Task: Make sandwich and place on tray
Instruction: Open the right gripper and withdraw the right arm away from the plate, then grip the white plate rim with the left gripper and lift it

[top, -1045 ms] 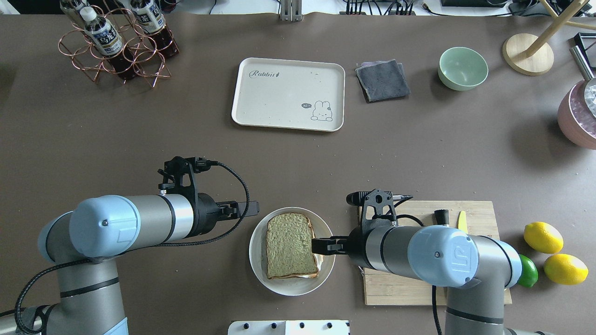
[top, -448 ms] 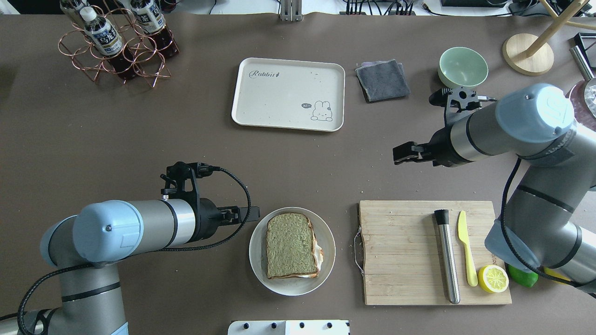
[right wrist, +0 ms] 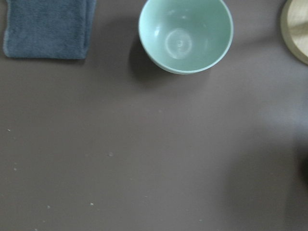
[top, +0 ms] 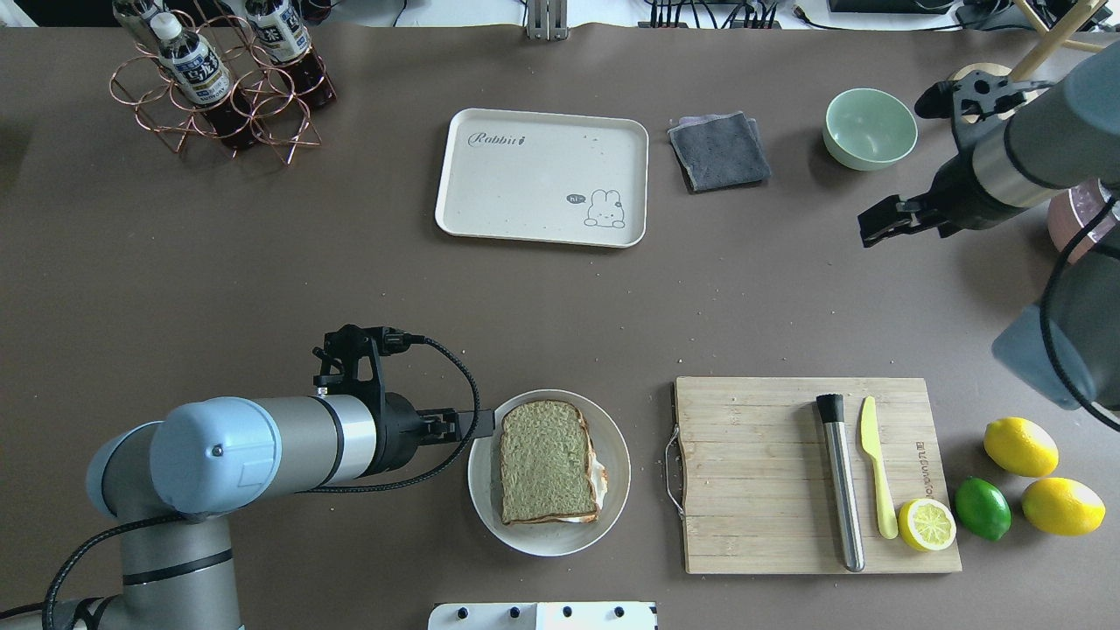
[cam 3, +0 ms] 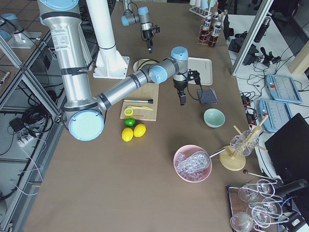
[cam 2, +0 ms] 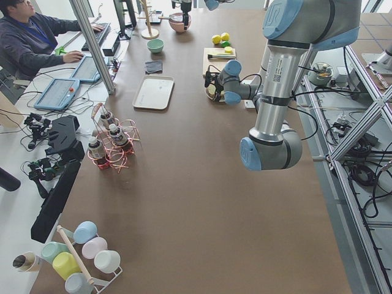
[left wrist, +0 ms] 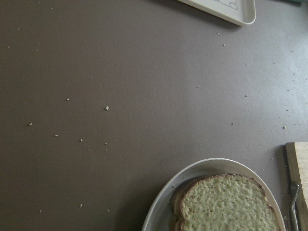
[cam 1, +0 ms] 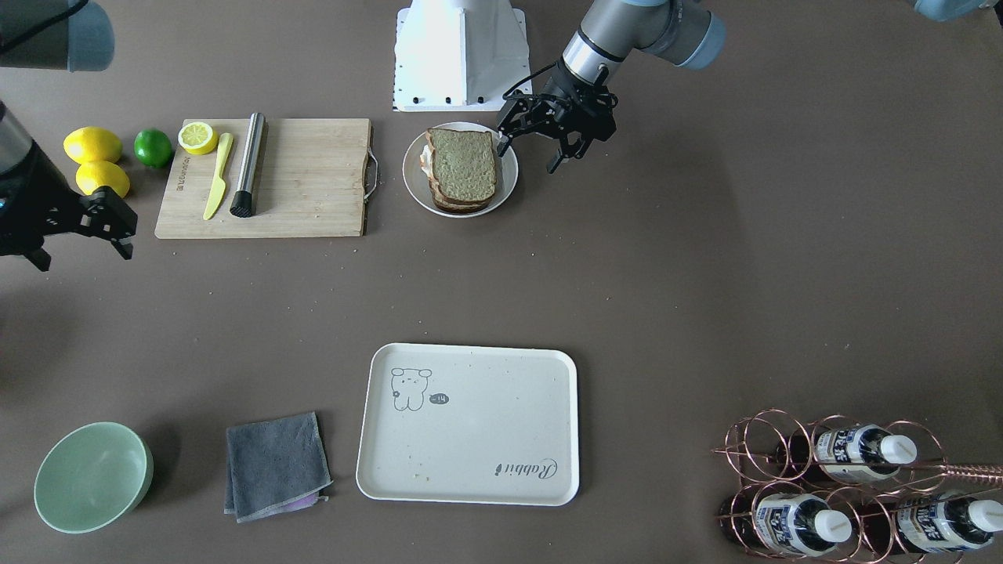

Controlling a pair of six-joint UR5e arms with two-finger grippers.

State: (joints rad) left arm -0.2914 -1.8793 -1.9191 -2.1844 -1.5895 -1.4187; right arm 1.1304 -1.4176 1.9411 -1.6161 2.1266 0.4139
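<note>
The sandwich (top: 547,472), two brown-crusted slices with egg white peeking out at its right edge, lies on the round white plate (top: 486,500). It also shows in the front view (cam 1: 462,164) and the left wrist view (left wrist: 226,204). My left gripper (top: 479,424) is open and empty, with its fingertips just at the plate's left rim; the front view (cam 1: 526,153) shows the fingers spread. My right gripper (top: 873,229) is open and empty, high over the far right of the table, near the green bowl. The cream tray (top: 525,188) lies empty at the back centre.
A wooden cutting board (top: 752,472) to the right of the plate holds a steel muddler (top: 840,481), a yellow knife (top: 875,472) and a lemon half (top: 927,523). Lemons and a lime lie beside it. A green bowl (top: 869,129), a grey cloth (top: 719,150) and a bottle rack (top: 219,79) stand at the back.
My right gripper has left the sandwich's right edge and swung up and away to the far right. My left gripper has stayed close to the plate's left rim.
</note>
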